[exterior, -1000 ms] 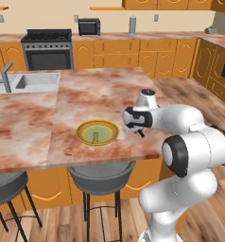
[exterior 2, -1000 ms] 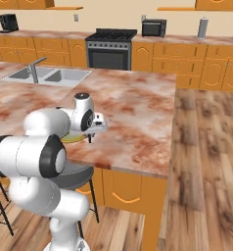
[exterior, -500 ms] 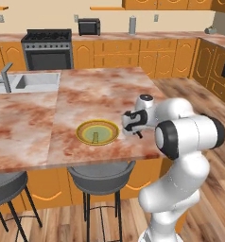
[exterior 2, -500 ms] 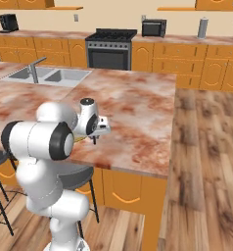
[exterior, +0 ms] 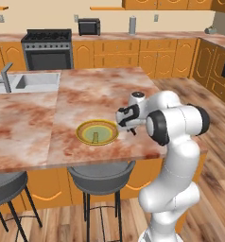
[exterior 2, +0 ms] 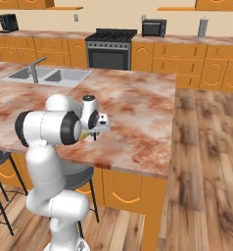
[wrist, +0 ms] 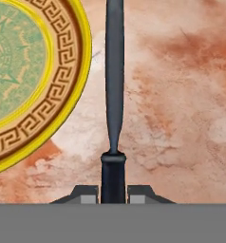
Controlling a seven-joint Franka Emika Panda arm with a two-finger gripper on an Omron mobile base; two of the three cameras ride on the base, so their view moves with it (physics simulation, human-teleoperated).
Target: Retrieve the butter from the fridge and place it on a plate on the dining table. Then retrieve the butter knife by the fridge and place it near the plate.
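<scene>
My gripper (wrist: 113, 192) pinches the butter knife (wrist: 114, 80), blade pointing to twelve o'clock above the dining table (wrist: 181, 104). The plate (wrist: 34, 80) lies just beside it at nine o'clock.

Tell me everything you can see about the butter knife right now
The butter knife is a thin, straight, dark grey piece, seemingly metal, with a slim blade widening into a darker, thicker handle. The end effector has its fingers closed on that handle. It points out over the marbled dining table, just beside the plate, not overlapping its rim. Whether it touches the table is unclear.
</scene>
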